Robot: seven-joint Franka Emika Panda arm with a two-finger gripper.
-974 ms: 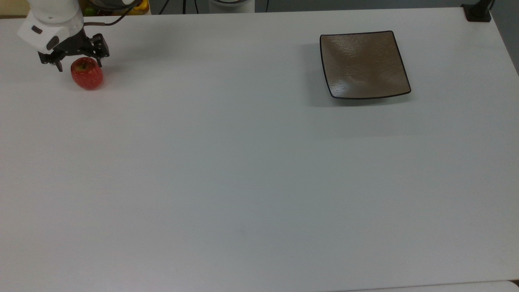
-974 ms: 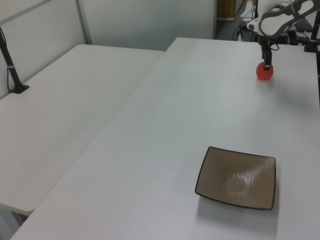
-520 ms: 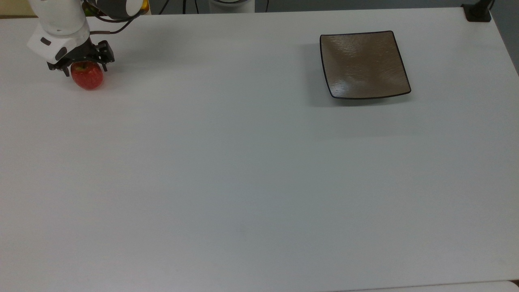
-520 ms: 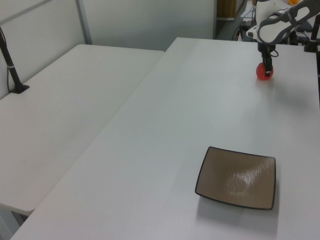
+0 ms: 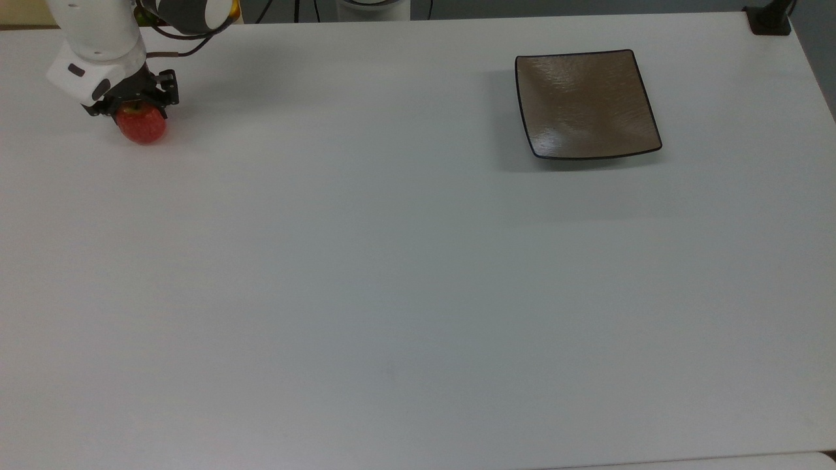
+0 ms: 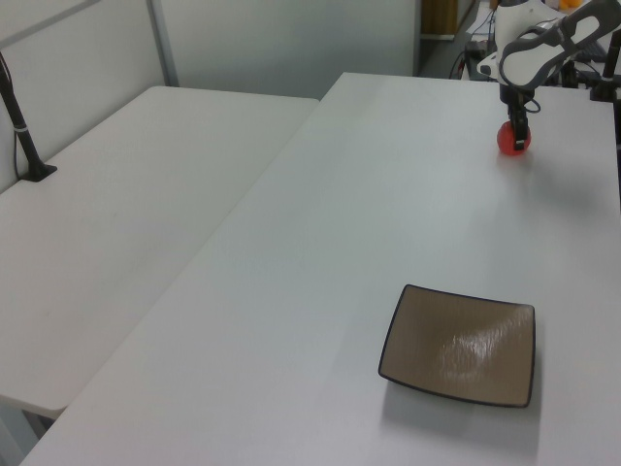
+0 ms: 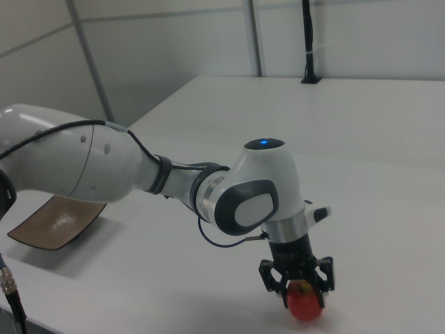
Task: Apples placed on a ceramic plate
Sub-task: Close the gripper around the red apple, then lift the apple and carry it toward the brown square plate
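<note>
A small red apple (image 5: 141,127) rests on the white table (image 5: 392,261) at the top view's far left, also seen as the apple (image 6: 512,144) and the apple (image 7: 306,307). My gripper (image 5: 137,111) sits low over it, black fingers (image 7: 280,287) pressed to both sides, shut on the apple. The gripper (image 7: 300,291) points straight down, and the gripper (image 6: 520,130) hides the apple's upper part. The square brown ceramic plate (image 5: 588,104) lies bare far off at the top view's upper right, shown too as the plate (image 6: 461,345) and the plate (image 7: 55,223).
A wide stretch of bare white tabletop separates apple and plate. A second white table (image 6: 126,204) adjoins at the left view's left, with a black post (image 6: 19,126) clamped on it. A black clamp (image 5: 769,18) sits at the top view's upper right corner.
The gripper has come down from just above the apple to straddle it, and its fingers have drawn in against the apple's sides. Apple and plate have stayed where they were.
</note>
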